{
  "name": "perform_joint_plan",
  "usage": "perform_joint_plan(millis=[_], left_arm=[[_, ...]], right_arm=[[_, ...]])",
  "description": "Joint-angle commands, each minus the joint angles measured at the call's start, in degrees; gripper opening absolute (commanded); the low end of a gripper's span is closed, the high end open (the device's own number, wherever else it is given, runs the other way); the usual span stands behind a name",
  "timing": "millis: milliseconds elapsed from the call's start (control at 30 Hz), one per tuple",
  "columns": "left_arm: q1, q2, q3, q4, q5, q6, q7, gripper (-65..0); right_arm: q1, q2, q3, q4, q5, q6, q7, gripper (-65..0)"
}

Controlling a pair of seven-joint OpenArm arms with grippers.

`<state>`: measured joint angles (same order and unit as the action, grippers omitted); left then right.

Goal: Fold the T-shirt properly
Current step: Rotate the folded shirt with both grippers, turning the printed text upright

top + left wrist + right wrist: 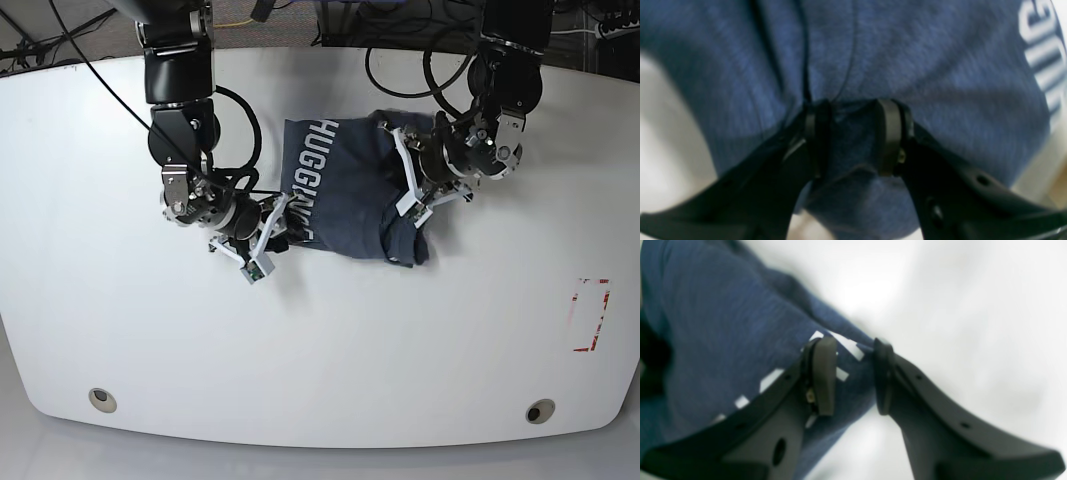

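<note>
Base view: I am watching the right gripper [272, 222] straddling, jaws still apart, the lettered hem of the T-shirt [340, 180] bunched mid-table [120, 330], while the left gripper [405, 185] is open over a fold; soft, limp cloth, probably best taken at its edges.
</note>
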<state>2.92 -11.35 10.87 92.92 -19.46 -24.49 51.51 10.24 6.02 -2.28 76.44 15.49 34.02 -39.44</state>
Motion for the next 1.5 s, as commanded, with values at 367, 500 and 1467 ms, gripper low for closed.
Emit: perform_joint_plan(millis=[367,500,1467], left_arm=[[-11.67,-5.83,-0.54,-3.83,2.19,0.36,1.37,-44.0],[-14.48,-7.33,-0.98,-6.90,2.54,0.45,1.29,-44.0],[1.08,5.33,-16.19,12.44,3.95,7.22,1.29,-24.9]], right_arm=[[-9.93,0.09,0.04,9.31,-6.91,0.31,4.76,-47.6],[-13.45,-1.14,-4.70,13.53,-7.09,-0.22,4.76,-47.6],[-13.27,-5.36,-8.13,26.72,-6.47,-2.86,-3.68,-47.7]])
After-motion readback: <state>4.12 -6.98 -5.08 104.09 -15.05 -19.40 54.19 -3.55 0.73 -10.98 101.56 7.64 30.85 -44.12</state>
